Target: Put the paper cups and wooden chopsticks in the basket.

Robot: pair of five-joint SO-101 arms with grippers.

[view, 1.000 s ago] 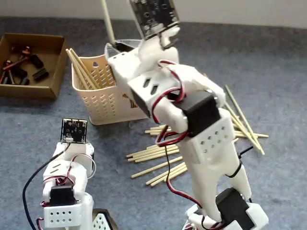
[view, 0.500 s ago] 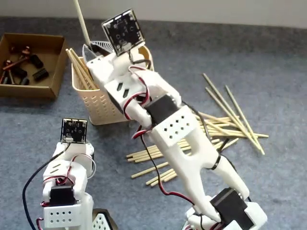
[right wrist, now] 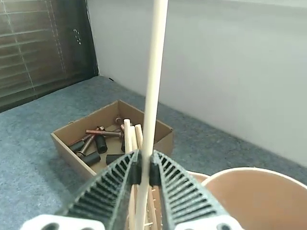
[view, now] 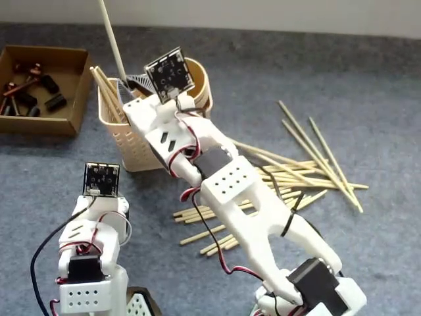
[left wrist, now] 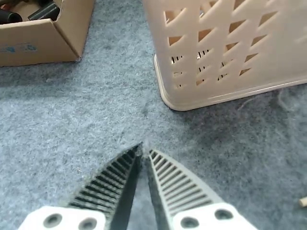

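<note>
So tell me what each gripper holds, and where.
Right gripper clamps one wooden chopstick low on its shaft, most of it above the jaws. Left gripper holds nothing.

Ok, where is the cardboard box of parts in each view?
High view: cardboard box at the left edge, left of the basket.
Left wrist view: cardboard box beyond the left gripper, across bare carpet from the basket.
Right wrist view: cardboard box on the carpet behind the chopstick in the right gripper.
Shared landmark: the grey carpet under it.
</note>
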